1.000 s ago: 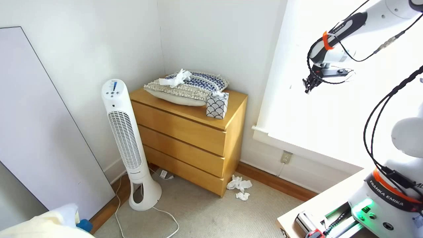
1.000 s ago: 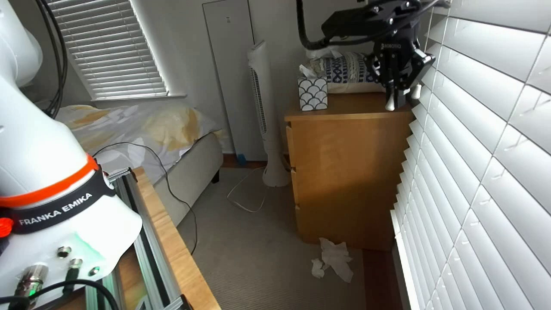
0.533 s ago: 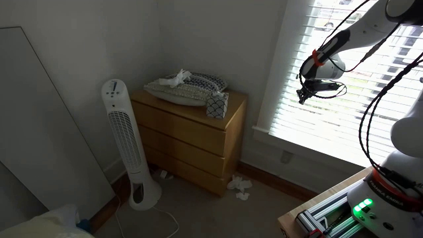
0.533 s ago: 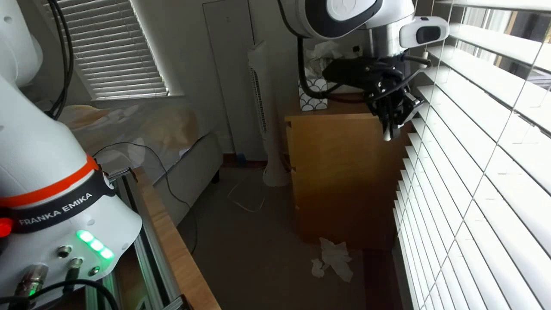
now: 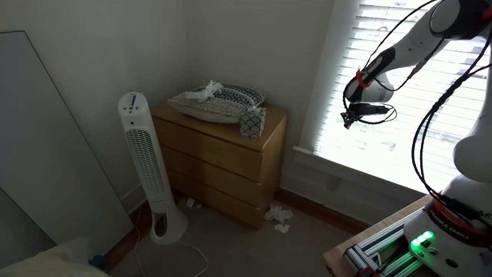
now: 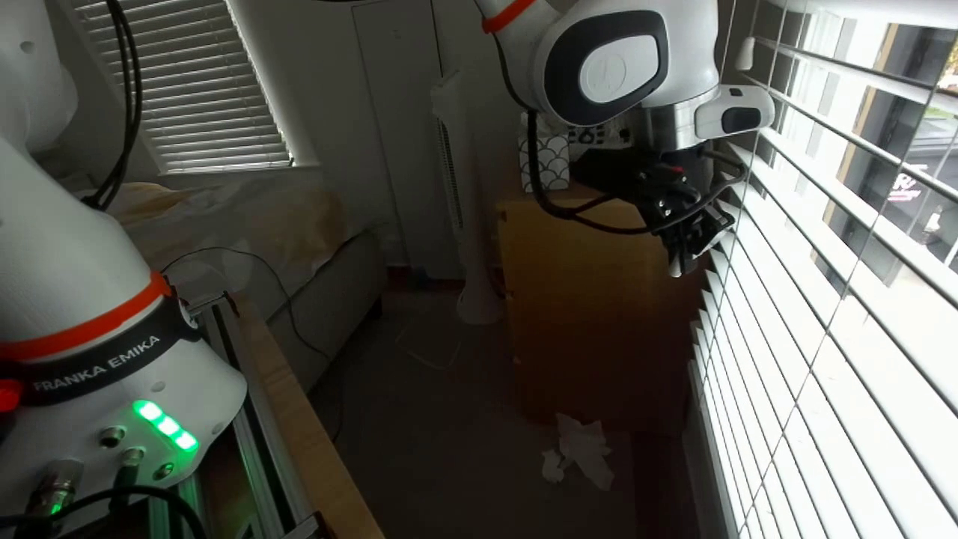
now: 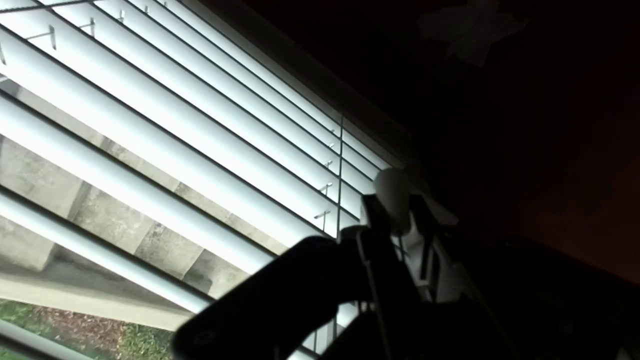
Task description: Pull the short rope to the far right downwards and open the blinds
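The white slatted blinds (image 5: 399, 144) cover the window and also show in an exterior view (image 6: 804, 419) and the wrist view (image 7: 150, 100). Their slats are tilted open, with the outdoors visible between them. My gripper (image 6: 685, 258) is close beside the blinds, in front of the dresser, and shows small in an exterior view (image 5: 347, 125). It is shut on a white rope knob (image 7: 392, 190), which sticks out past the fingertips; the knob's end also shows in an exterior view (image 6: 676, 267). The rope above it is mostly hidden by the gripper. Another white knob (image 6: 745, 54) hangs higher, beside the slats.
A wooden dresser (image 5: 215, 157) stands beyond the gripper, with a pillow (image 5: 230, 100) and a tissue box (image 5: 252, 123) on it. A white tower fan (image 5: 148, 165) stands left of it. Crumpled tissues (image 6: 584, 449) lie on the floor. Black cables loop along the arm.
My gripper has moved down with the held knob, while the other knob has risen. The slats have turned from closed to open, and the outdoors now shows. The exterior pictures are darker.
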